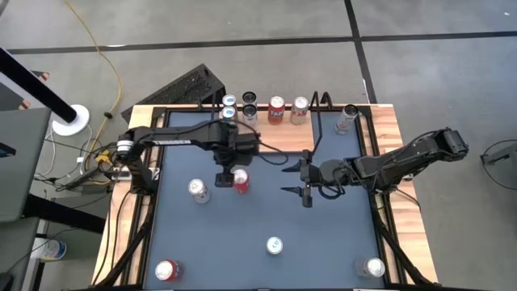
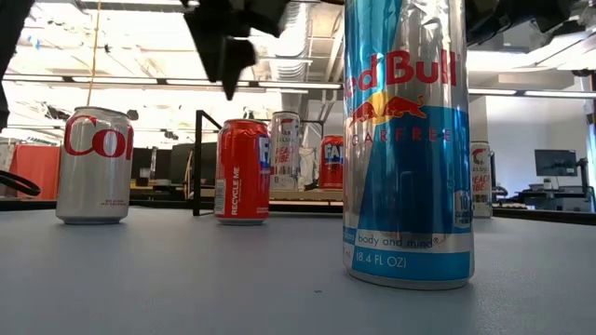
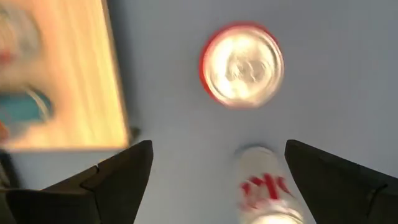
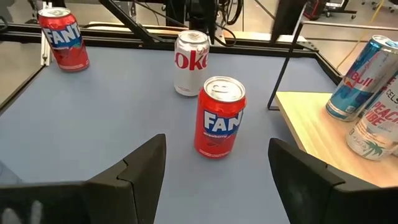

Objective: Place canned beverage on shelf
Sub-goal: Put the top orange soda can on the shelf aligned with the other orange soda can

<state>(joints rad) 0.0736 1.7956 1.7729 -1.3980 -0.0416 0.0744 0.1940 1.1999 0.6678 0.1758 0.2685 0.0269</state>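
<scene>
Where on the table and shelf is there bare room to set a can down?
Free: the mat's middle, between the red can and the centre can, and the shelf's right end, with one can. Crowded: the shelf's left, five cans.

Left gripper [image 3: 214, 180] is seen pointed straight down at the blue tabletop [image 3: 336, 81], jaws spread wide, nothing held between them. Two dark fingers [image 3: 118, 180] are seen with a clear gap between. A red can [image 3: 241, 65] is viewed top-on (silver lid, red rim), standing upright on the tabletop, ahead of the gap and apart from both fingers. A second can, white with red lettering [image 3: 266, 186], is seen inside the gap, nearer one finger, touching neither as far as can be told. The shelf [image 3: 68, 81], a light-wood board, is seen off to one side, its edge just beside the other finger; blurred items on it (unidentifiable).
</scene>
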